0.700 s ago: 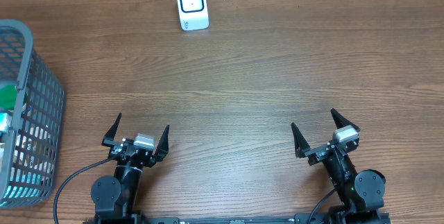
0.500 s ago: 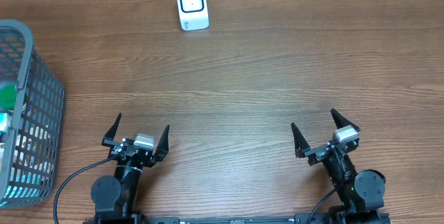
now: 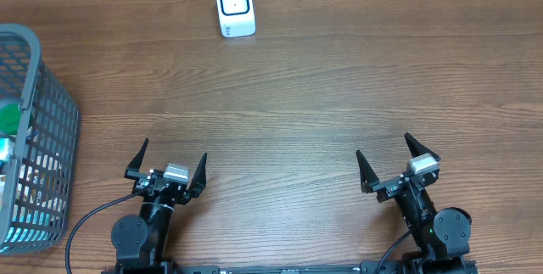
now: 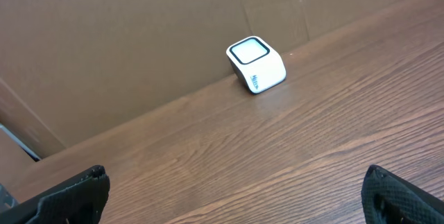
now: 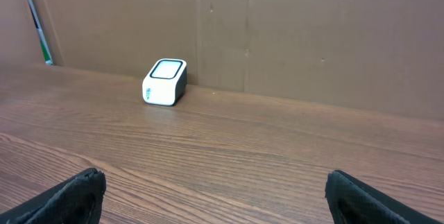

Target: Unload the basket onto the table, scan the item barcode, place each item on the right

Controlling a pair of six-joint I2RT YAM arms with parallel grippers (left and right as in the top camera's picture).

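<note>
Sitting at near table [image 3: 339,79] edge, left gripper [image 3: 170,159] and right gripper [image 3: 384,150] stood fully spread, holding nothing. Scanner [image 3: 235,7] sat at far edge, well apart. Items [image 3: 7,118] lay inside grey basket [image 3: 59,121], far left.

Both my arms are matte black. My left gripper [image 3: 174,149] carries two thin black fingers [image 3: 138,157] that taper to points like fins, with a small silver-grey block [image 3: 176,172] set between their roots. My right gripper [image 3: 383,144] is built the same, with a paler block [image 3: 422,165]. Behind each sits a round black joint housing [image 3: 129,233]. A black cable [image 3: 85,220] loops from my left arm toward 8 o'clock. Seen from my wrists, the fingertips [image 4: 66,195] look dark and grainy.
</note>
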